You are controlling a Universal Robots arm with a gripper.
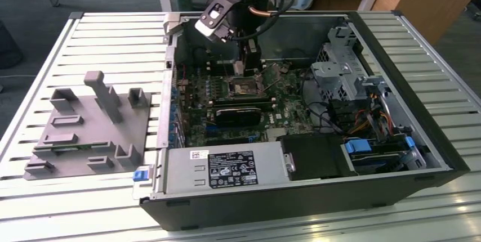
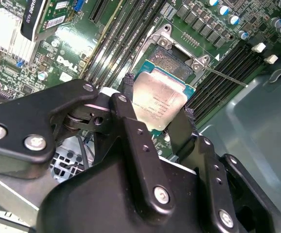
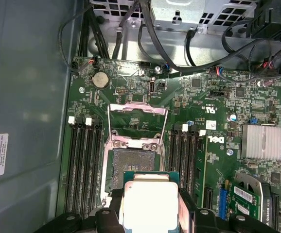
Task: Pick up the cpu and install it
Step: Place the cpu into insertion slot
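Over the socket: the cpu hangs clear of it and unseated. In the first wrist view it overlaps one edge of the socket.
Look of the cpu: small, flat and square, with a silvery-grey metal lid carrying faint print. A thin green board rim shows around the lid.
The tool: its black fingers are closed partway onto two opposite edges of the cpu and grip it.
The socket: the dark contact field lies bare, its metal frame is swung up open, and memory slots flank it.
The case: it lies open on the slatted counter, with the socket inside.
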